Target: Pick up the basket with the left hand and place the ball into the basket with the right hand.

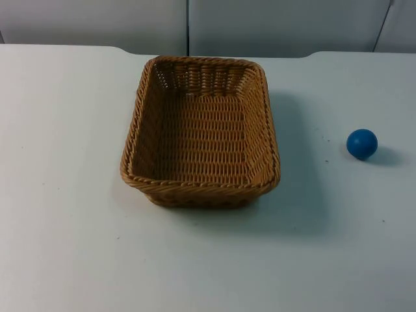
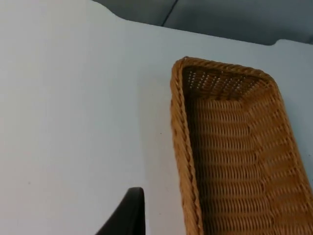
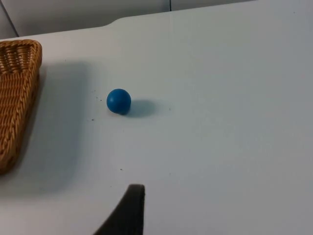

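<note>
Waiting stage: nothing of the task is done yet, judging by how things lie; 2 steps are left, the lift and the drop.
Basket: rectangular woven brown wicker basket (image 1: pixel 200 133) sits flat on the white table top (image 1: pixel 65 247), near the grey partition wall (image 1: pixel 97 23), with nothing inside it.
Ball: small round blue ball (image 1: pixel 362 143) rests on the table, well apart from the basket on its right side; the right wrist view shows it out in the open, level with the middle of the basket's side.
Left gripper: left gripper (image 2: pixel 128 215) hangs above bare table just beside the basket's long left rim, touching nothing; only 1 black fingertip shows, so I cannot tell whether the fingers are apart or together.
Right gripper: right gripper (image 3: pixel 128 213) hangs over the table short of the ball, holding nothing; again 1 fingertip shows, so its state cannot be told.
Left to do: grip the rim and raise the basket, then pick the ball and put it in.
</note>
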{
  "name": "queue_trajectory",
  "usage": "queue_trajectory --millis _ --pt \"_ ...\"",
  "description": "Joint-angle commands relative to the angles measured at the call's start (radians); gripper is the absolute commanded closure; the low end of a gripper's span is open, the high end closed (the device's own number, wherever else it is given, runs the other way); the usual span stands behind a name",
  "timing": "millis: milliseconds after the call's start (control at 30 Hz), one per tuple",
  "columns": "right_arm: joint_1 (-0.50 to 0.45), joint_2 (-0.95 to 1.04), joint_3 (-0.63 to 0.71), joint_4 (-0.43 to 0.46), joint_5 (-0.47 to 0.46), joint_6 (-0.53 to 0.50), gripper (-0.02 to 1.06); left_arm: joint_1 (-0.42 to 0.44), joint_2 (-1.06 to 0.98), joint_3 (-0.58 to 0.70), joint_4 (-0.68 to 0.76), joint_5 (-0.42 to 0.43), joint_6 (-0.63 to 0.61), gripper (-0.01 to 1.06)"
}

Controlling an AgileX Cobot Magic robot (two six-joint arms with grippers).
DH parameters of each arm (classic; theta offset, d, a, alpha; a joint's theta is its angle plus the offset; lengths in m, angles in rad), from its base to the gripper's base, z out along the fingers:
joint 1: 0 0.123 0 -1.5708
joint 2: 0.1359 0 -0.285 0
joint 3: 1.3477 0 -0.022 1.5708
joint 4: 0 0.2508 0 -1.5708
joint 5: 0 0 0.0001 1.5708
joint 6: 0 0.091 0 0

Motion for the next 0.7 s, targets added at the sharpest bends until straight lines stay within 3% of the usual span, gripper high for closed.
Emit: queue_trajectory --millis 0,100,233,400,667 --pt "-0.004 -0.003 0.005 0.002 -0.010 0.001 0.00 -0.051 0.042 -0.019 -0.020 -0.055 0.005 0.00" --pt "-0.004 -0.003 0.005 0.002 -0.010 0.001 0.00 -0.137 0.191 -0.083 -0.020 -0.104 -0.009 0.00" --pt "-0.004 -0.003 0.005 0.002 -0.010 0.001 0.00 -0.174 0.340 -0.166 -0.018 -0.104 -0.011 0.00" --pt "-0.004 -0.003 0.005 0.002 -0.010 0.001 0.00 -0.193 0.514 -0.297 0.013 -0.073 -0.054 0.00" --pt "-0.004 -0.003 0.005 0.002 -0.010 0.001 0.00 -0.200 0.719 -0.452 0.227 -0.019 -0.207 0.00"
